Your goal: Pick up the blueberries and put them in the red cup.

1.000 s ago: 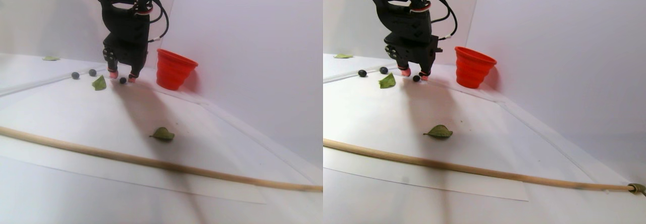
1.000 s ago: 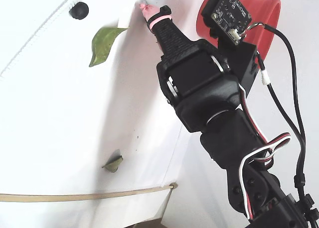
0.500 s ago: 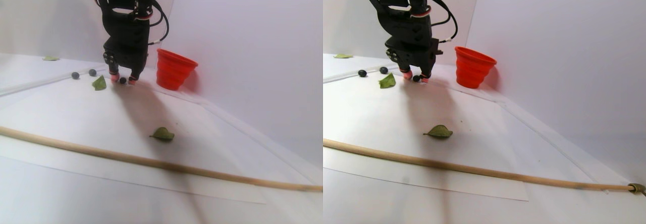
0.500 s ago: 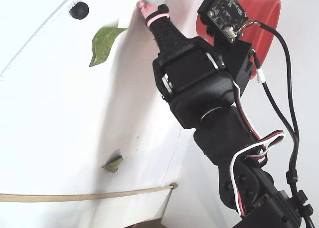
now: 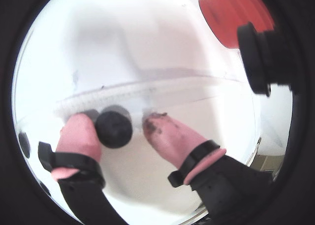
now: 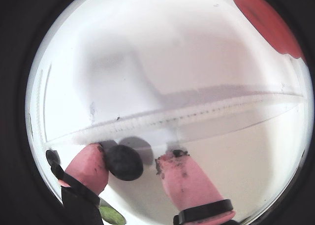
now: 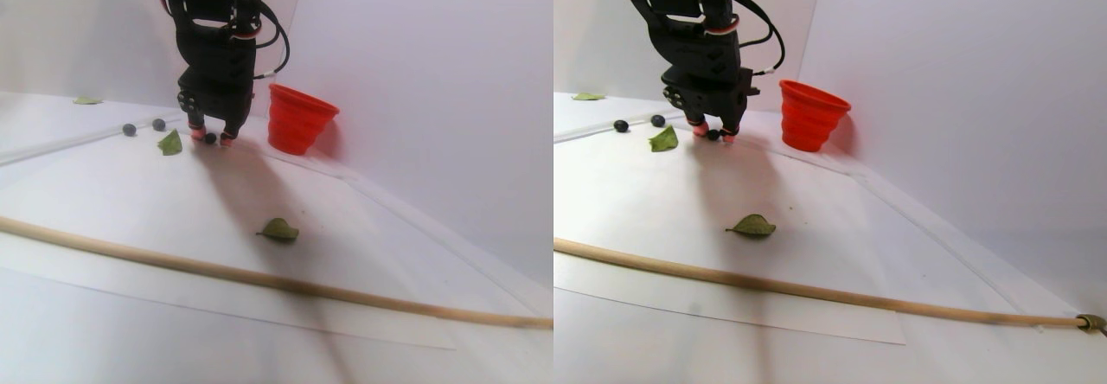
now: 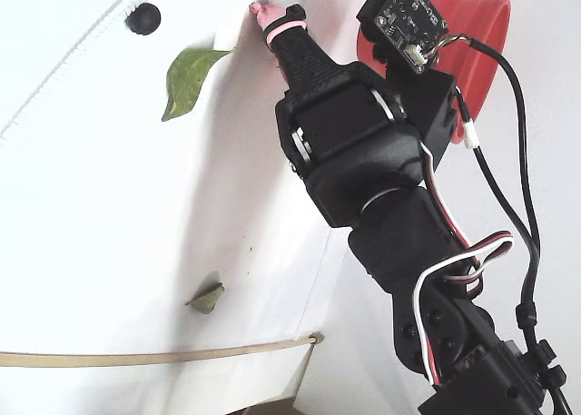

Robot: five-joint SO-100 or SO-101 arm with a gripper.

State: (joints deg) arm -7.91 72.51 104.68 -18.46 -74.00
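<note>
Down at the white worktop (image 7: pixel 346 254), the pincer (image 5: pixel 129 125) stands with its two pink-tipped fingers (image 5: pixel 170 136) spread apart, their tips at or just above the surface. One blueberry (image 5: pixel 113 129) lies between them in both wrist views, pressed up against the finger on the left of the picture while a clear gap separates it from the smudged finger on the right. So the pincer is open around the berry and does not clamp it. In another wrist view the same berry (image 6: pixel 123 162) sits just beside the left finger, with a pale ribbed strip (image 6: pixel 197 115) running across the worktop just beyond the fingertips.

In the stereo pair view the pincer (image 7: pixel 214 138) points straight down over that berry (image 7: pixel 209 138). The red cup (image 7: pixel 297 118) stands upright to the pincer's right in that view, near but apart from it. Two more blueberries (image 7: pixel 130 130) lie to the pincer's left, and a green leaf (image 7: pixel 170 143) rests between them and the pincer. A second leaf (image 7: pixel 278 229) lies well in front of the pincer, nearer the camera, and a long wooden stick (image 7: pixel 259 278) crosses the worktop nearer still.

In the fixed view the arm (image 8: pixel 363 161) hides most of the fingers; the red cup (image 8: pixel 477 43) shows behind it.
</note>
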